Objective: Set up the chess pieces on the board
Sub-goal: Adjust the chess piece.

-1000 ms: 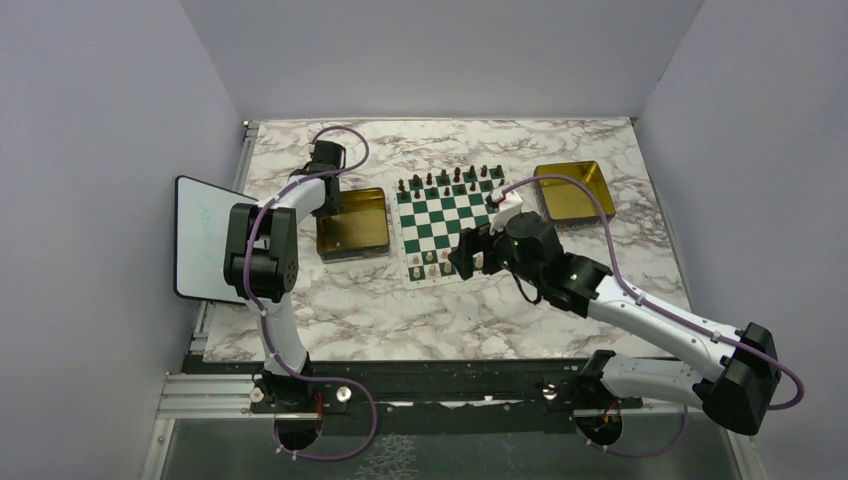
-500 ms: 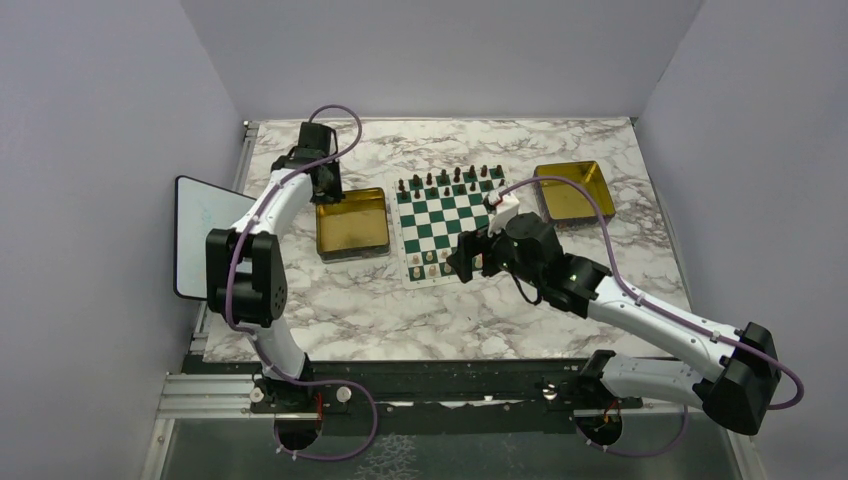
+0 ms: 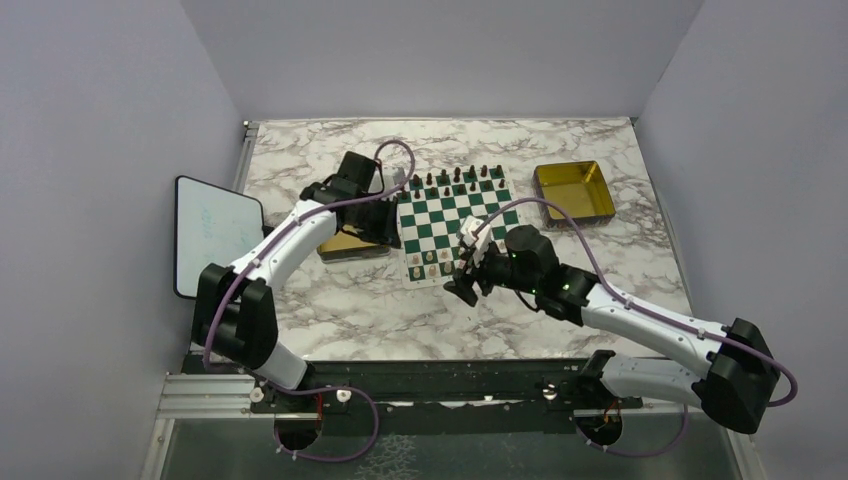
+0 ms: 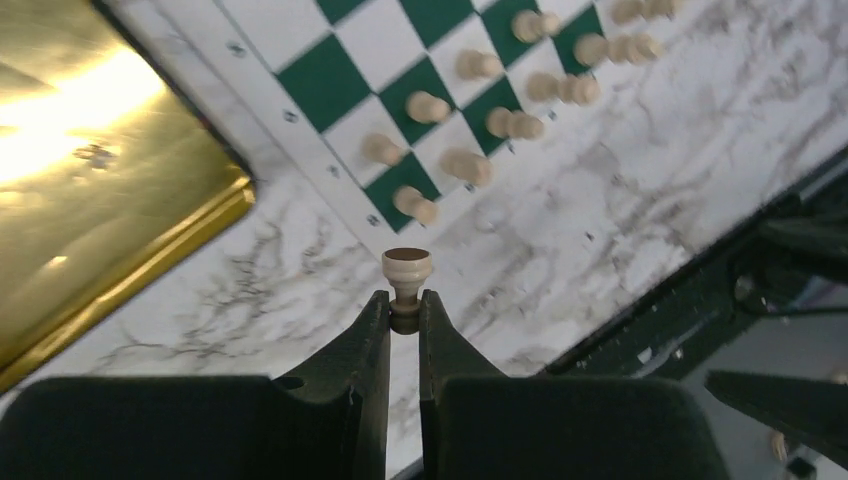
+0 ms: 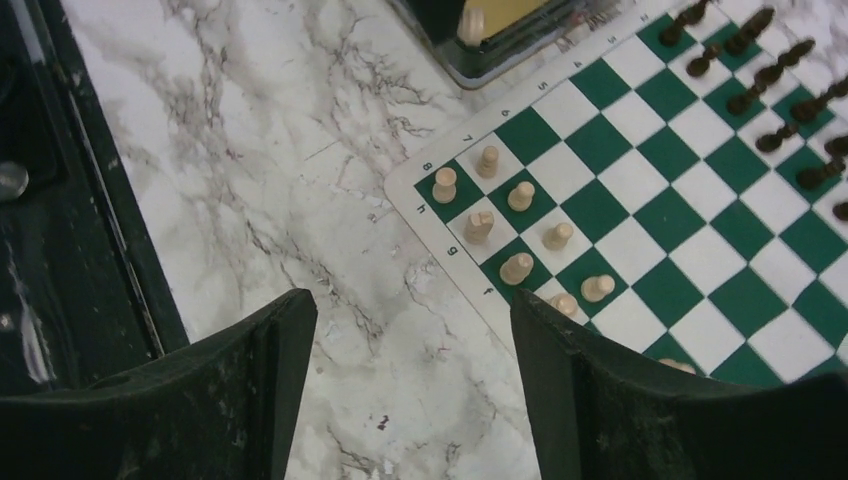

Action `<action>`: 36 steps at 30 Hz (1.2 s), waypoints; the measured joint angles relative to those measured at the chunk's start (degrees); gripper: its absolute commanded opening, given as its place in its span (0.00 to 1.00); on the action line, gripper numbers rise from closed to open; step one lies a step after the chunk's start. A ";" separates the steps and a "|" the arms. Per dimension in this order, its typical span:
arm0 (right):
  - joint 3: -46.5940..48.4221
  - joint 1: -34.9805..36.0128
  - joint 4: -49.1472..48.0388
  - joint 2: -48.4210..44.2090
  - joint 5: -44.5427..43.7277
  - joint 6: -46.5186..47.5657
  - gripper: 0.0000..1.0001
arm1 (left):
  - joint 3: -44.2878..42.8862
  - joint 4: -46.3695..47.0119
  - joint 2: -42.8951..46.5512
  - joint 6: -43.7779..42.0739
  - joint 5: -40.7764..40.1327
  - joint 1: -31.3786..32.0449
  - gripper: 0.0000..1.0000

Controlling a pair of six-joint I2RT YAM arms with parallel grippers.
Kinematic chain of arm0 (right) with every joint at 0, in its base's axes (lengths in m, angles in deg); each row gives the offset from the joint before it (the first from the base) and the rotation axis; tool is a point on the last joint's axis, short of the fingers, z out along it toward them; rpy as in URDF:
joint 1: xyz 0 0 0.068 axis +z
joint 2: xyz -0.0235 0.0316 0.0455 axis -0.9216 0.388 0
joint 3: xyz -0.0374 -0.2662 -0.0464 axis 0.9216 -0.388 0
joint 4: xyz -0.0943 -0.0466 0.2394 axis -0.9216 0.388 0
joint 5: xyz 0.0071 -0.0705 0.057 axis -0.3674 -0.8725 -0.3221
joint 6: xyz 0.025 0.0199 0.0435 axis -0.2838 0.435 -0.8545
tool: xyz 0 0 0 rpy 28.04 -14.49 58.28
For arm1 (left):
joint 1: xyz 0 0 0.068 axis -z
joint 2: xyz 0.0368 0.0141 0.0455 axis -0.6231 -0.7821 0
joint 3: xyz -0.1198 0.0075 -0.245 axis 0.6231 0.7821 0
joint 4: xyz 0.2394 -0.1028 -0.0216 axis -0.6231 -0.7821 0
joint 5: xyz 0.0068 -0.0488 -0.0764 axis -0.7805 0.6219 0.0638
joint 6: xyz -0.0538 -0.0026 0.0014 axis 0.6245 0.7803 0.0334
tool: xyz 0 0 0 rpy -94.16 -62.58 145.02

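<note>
My left hand [image 4: 404,318] is narrow, pinching a cream pawn [image 4: 407,268] by one end. It hangs over the bench [image 4: 300,290] between the gold tray [image 4: 90,190] and the left edge of the board [image 3: 447,213]. My right hand [image 5: 412,385] stands wide, holding nothing, above the board's near left corner, where other cream pieces [image 5: 520,195] stand in two rows.

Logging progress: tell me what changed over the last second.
The left gripper swung from beside the gold tray toward the board, shut on a cream piece. The right gripper drew back toward the near edge, open and empty. Placed pieces stayed put.
</note>
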 measured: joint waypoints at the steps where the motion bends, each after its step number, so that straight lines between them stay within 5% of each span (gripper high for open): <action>1: -0.55 0.00 -0.48 0.02 1.11 1.97 0.72 | 0.94 -0.09 0.70 -0.02 1.62 1.66 0.00; 6: -4.09 0.00 -5.29 0.02 8.55 13.79 0.66 | 5.38 -0.09 5.14 0.09 8.04 7.10 0.00; 17: -7.56 0.26 -15.87 2.93 14.71 29.94 0.70 | 11.04 0.72 13.57 2.19 18.29 9.35 0.00; 36: -4.59 3.39 -18.82 9.09 16.55 42.97 0.45 | 13.40 3.39 14.08 6.12 22.01 10.16 0.00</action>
